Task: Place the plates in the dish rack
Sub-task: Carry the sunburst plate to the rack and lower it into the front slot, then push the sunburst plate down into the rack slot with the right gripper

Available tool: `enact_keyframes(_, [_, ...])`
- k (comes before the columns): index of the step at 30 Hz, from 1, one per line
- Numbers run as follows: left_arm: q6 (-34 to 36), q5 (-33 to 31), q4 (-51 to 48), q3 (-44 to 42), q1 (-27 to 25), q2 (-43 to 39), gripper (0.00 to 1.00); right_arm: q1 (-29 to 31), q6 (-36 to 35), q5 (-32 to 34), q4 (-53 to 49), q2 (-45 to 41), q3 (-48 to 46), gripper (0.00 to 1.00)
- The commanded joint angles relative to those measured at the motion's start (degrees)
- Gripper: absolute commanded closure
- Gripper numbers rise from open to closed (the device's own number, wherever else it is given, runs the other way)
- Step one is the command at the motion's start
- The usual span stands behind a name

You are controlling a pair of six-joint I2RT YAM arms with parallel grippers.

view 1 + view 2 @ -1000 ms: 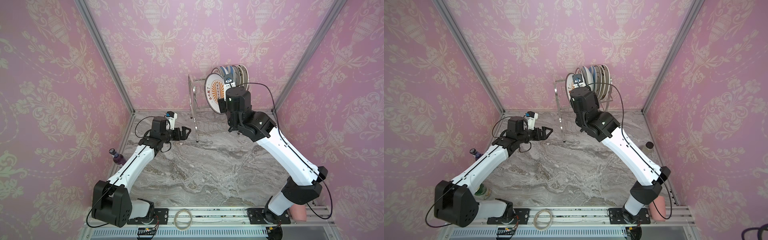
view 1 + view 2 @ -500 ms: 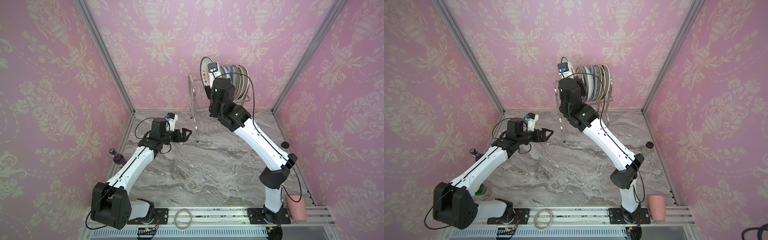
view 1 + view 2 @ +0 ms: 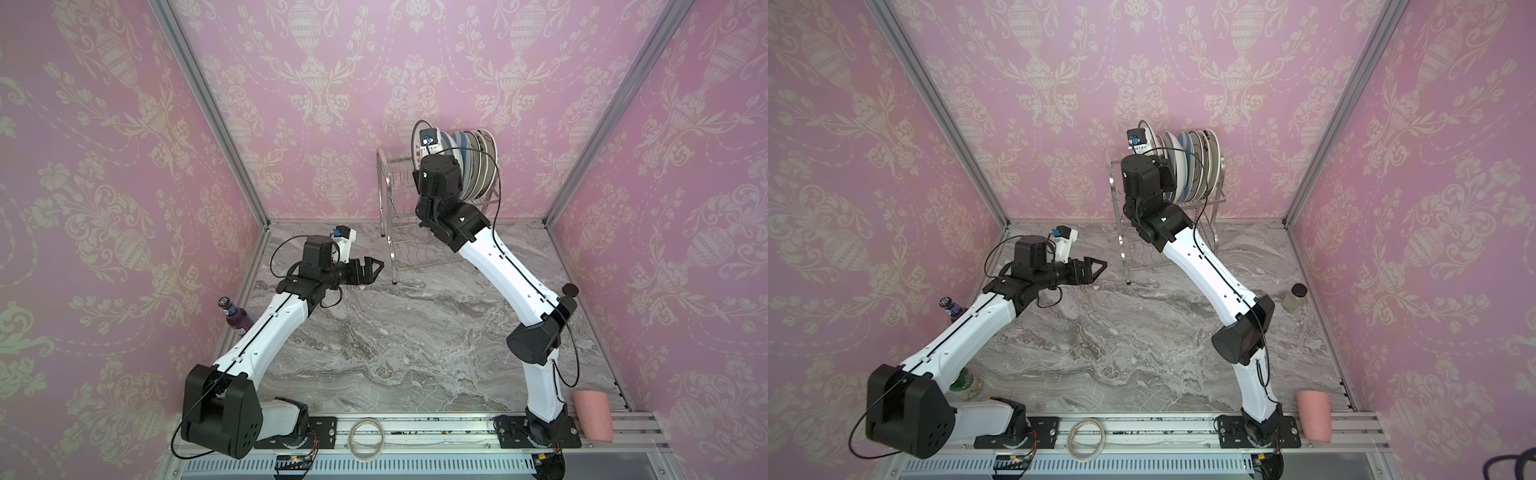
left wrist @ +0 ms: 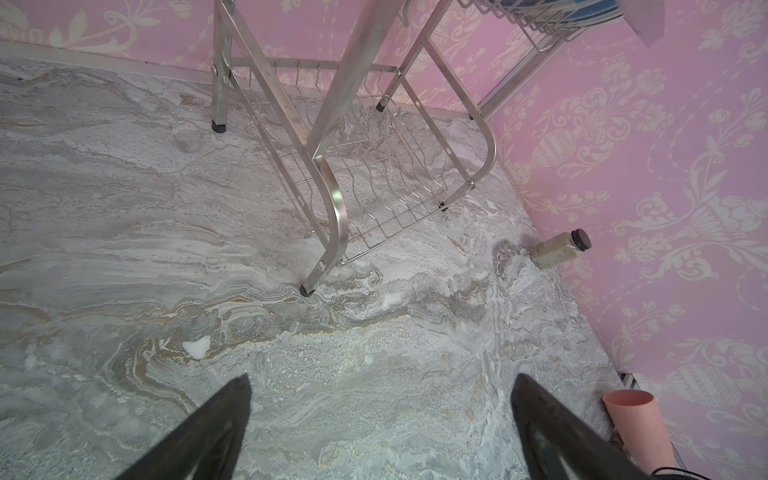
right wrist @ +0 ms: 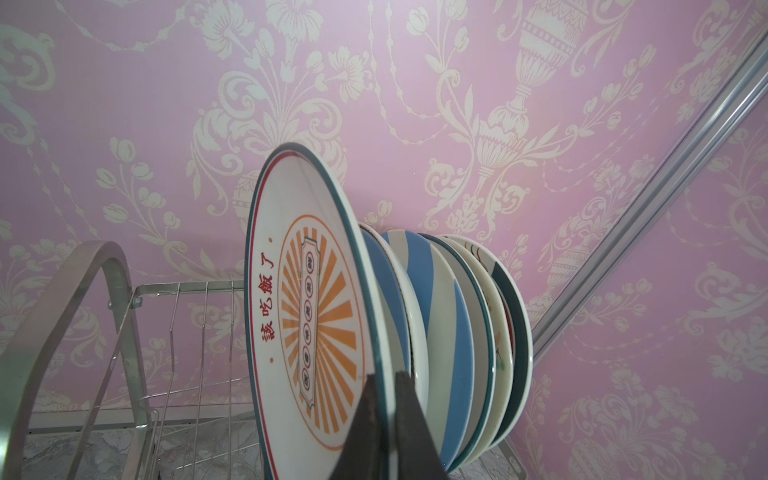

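The dish rack (image 3: 390, 199) (image 3: 1121, 232) stands at the back wall. Several plates (image 3: 478, 166) (image 3: 1200, 166) stand upright in a row on its upper tier. In the right wrist view my right gripper (image 5: 385, 376) is shut on the teal rim of the orange sunburst plate (image 5: 316, 316). That plate is upright beside the blue-white striped plate (image 5: 440, 299) and rises higher than the row. Its lower edge is hidden. In both top views the wrist (image 3: 438, 178) hides these fingers. My left gripper (image 3: 372, 268) (image 3: 1096, 268) (image 4: 382, 382) hangs open and empty over the table, left of the rack's front leg (image 4: 308, 289).
A purple bottle (image 3: 235, 318) stands by the left wall and a green-labelled bottle (image 3: 963, 382) under the left arm. A black-lidded jar (image 3: 1293, 297) (image 4: 561, 249) and a pink cup (image 3: 592, 415) (image 4: 636, 428) sit on the right. The rack's lower shelf (image 4: 374, 174) holds nothing.
My right arm has swung the orange sunburst plate from face-on in front of the rack to edge-on, up against the row of plates. The left arm has barely moved.
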Motion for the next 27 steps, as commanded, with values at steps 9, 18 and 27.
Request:
enact_keyframes(9, [2.64, 0.03, -1.51, 0.17, -0.17, -0.29, 0.01, -2.16, 5.43, -0.28, 0.47, 4.19, 4.81, 1.00])
enact_keyframes(18, [3.20, -0.37, -1.63, -0.26, 0.16, -0.68, 0.01, -2.37, 5.58, -0.05, 1.13, 6.48, 5.33, 1.00])
enact_keyframes(27, [3.18, -0.56, -1.80, -1.06, 1.24, -1.69, 0.01, -2.87, 7.30, -0.19, 0.29, 8.29, 5.99, 1.00])
